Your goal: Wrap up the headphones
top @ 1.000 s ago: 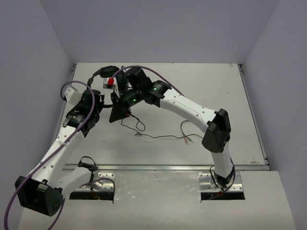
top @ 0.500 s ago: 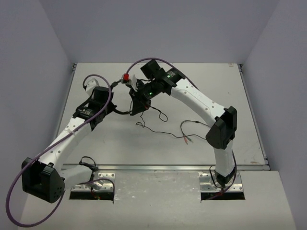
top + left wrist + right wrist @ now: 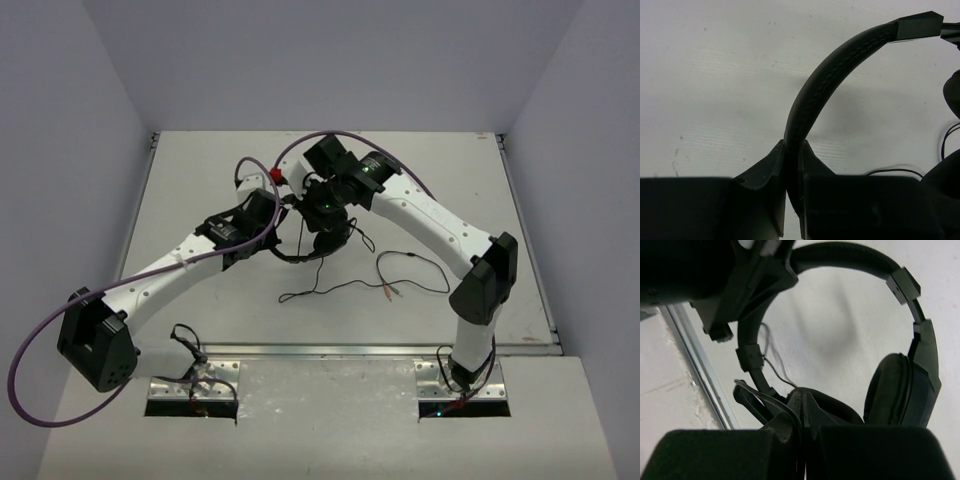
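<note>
The black headphones (image 3: pixel 318 246) hang between my two grippers above the middle of the table. My left gripper (image 3: pixel 281 238) is shut on the curved headband (image 3: pixel 840 60), as the left wrist view (image 3: pixel 792 150) shows. My right gripper (image 3: pixel 326 228) is shut on the thin black cable (image 3: pixel 760 396) just above one ear cup (image 3: pixel 832 405). The other ear cup (image 3: pixel 900 387) hangs to the right. The rest of the cable (image 3: pixel 340 287) trails over the table to the reddish plug tips (image 3: pixel 390 291).
Thick purple robot cables (image 3: pixel 330 137) arch over both arms. A metal strip (image 3: pixel 350 349) runs along the table's front edge. Grey walls (image 3: pixel 90 150) close in the left, back and right sides.
Both grippers have moved right and down with the headphones held between them. The loose cable has been dragged and lies differently on the table.
</note>
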`<action>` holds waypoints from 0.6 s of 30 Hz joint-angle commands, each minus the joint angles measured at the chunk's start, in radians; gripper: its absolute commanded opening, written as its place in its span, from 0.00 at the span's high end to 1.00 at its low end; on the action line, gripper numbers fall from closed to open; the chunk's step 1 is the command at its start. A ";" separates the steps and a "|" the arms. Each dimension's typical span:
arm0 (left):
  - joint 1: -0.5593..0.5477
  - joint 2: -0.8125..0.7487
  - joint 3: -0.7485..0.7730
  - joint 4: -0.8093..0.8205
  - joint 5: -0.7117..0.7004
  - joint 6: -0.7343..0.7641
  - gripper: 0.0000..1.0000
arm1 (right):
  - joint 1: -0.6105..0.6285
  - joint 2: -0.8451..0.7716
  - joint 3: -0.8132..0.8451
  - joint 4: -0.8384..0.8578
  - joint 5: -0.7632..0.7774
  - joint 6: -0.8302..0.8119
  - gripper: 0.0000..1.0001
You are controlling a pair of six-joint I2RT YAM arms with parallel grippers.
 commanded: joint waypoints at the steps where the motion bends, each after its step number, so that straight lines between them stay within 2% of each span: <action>1: -0.047 -0.021 0.018 -0.020 0.033 0.089 1.00 | -0.014 -0.094 -0.028 0.110 0.205 -0.041 0.99; 4: -0.057 -0.047 0.006 0.008 0.095 0.115 1.00 | -0.032 -0.134 -0.085 0.166 0.247 0.007 0.99; 8: -0.057 -0.080 0.009 0.016 0.107 0.129 1.00 | -0.042 -0.183 -0.152 0.207 0.091 0.018 0.99; 12: -0.057 -0.080 0.066 -0.035 0.068 0.157 1.00 | -0.033 -0.169 -0.163 0.174 0.019 0.002 0.99; 18: -0.057 -0.069 0.138 -0.078 0.065 0.235 1.00 | 0.001 -0.149 -0.157 0.150 0.057 -0.036 0.99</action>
